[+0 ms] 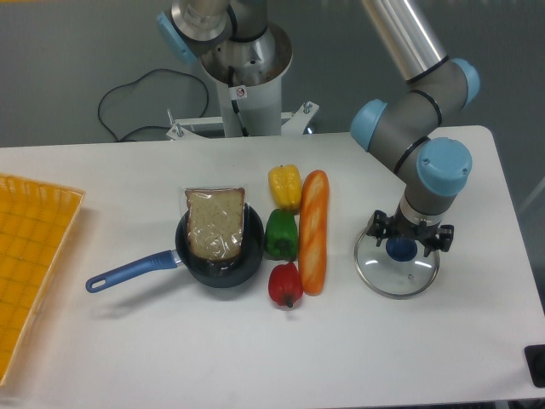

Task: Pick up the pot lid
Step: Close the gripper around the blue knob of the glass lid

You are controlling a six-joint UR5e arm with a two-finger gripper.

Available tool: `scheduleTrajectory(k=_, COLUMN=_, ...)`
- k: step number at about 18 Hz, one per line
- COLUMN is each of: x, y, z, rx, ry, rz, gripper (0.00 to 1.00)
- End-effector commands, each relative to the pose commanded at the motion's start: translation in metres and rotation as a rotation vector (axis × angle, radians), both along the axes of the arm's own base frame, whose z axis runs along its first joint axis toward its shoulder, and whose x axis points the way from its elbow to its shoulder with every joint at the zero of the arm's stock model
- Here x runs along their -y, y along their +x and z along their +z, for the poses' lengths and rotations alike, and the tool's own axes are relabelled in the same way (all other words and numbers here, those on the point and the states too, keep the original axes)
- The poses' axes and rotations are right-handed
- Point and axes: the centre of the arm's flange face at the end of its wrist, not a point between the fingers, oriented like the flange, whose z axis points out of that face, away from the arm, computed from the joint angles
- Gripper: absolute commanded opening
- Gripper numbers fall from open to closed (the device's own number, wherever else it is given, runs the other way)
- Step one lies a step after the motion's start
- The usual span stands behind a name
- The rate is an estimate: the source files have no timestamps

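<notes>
So the pot lid [392,279], a clear one with a dark blue knob [401,250], is lying on the white surface [213,349], over on the right side of the camera view. Pincer [409,236] is right over it, tips spread pretty wide, knob showing between them. Can't tell if they're touching the lid tbh. Black pan [223,277] with a blue handle [134,271] sits well apart, brown block [215,223] in it.

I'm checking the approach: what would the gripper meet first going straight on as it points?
Most likely the pot lid; its blue knob shows between the open jaws, but depth is unclear.
</notes>
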Motion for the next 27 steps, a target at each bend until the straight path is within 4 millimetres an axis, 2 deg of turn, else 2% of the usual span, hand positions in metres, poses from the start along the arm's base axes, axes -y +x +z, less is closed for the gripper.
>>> scheduleTrajectory(k=17, x=-0.001, y=0.011, z=-0.004, rx=0.014, ry=-0.006, rz=0.000, gripper=0.95)
scheduleTrajectory(k=24, x=0.001, y=0.011, z=-0.002, rx=0.012, ry=-0.004, rz=0.005, gripper=0.81)
scheduleTrajectory(k=27, x=0.001, y=0.011, z=-0.002, rx=0.013, ry=-0.005, rz=0.006, gripper=0.71)
